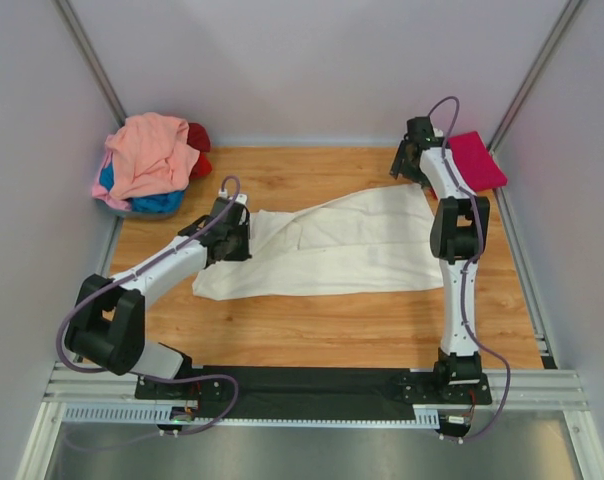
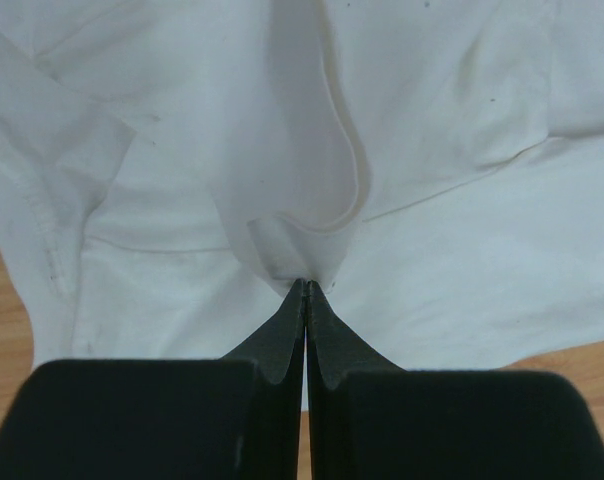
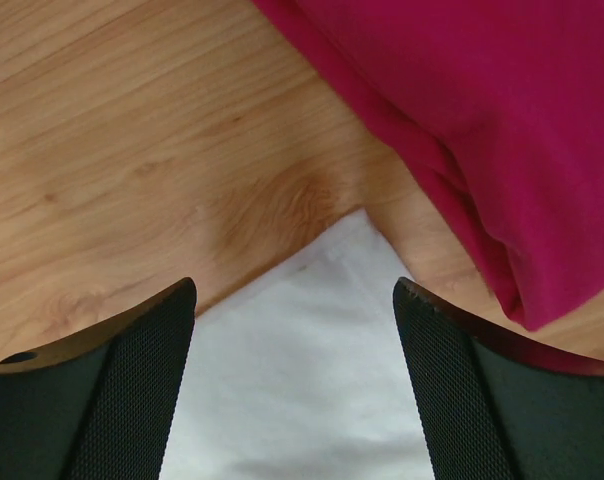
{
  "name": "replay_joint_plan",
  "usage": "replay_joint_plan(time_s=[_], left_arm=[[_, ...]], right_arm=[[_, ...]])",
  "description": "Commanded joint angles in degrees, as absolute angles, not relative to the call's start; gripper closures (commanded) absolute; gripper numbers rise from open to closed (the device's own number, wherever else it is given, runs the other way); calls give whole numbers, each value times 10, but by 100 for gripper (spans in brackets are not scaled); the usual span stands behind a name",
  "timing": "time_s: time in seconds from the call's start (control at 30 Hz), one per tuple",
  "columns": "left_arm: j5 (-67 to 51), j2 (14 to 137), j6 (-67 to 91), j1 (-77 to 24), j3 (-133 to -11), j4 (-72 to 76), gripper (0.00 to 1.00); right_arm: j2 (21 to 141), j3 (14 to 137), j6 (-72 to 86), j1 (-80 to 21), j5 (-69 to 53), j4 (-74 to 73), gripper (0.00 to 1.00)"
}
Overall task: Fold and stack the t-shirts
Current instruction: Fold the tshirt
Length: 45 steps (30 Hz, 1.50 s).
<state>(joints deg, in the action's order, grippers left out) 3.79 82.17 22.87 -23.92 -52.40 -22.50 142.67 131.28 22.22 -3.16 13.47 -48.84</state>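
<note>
My left claw [image 2: 304,285] is pinched shut on a raised fold of the cream-white cloth t-shirt [image 1: 352,245], which lies spread and creased across the middle of the light wooden worktop [image 1: 332,330]. My right claw [image 3: 295,290] hangs with its fingers wide apart over that shirt's far right corner, gripping nothing, just beside the folded magenta t-shirt [image 1: 477,160]. At the far left corner sits a heap: the salmon-pink t-shirt [image 1: 147,150] on top, the blue t-shirt [image 1: 152,203] beneath, the red t-shirt [image 1: 199,140] behind.

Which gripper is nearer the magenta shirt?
Right. The right gripper hangs open just beside the magenta shirt; the left gripper is across the table, pinching the white shirt.
</note>
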Motion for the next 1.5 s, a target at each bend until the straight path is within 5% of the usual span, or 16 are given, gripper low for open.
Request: replay_joint_plan(time_s=[0.0, 0.23, 0.33, 0.47, 0.7, 0.93, 1.47], left_arm=[[60, 802, 240, -243, -504, -200, 100], [65, 805, 240, -244, -483, -193, 100], [68, 809, 240, -243, -484, -192, 100], [69, 812, 238, -243, -488, -193, 100], [66, 819, 237, -243, -493, -193, 100], [65, 825, 237, -243, -497, -194, 100], [128, 813, 233, -243, -604, -265, 100]], right_arm=[[1459, 1365, 224, -32, 151, -479, 18], [1484, 1393, 250, -25, 134, -471, 20], [1489, 1397, 265, -19, 115, -486, 29], [1503, 1397, 270, -16, 68, -511, 55], [1514, 1384, 272, -18, 42, -539, 58], [1503, 1362, 271, -16, 35, -529, 100], [1311, 1240, 233, -16, 16, -443, 100]])
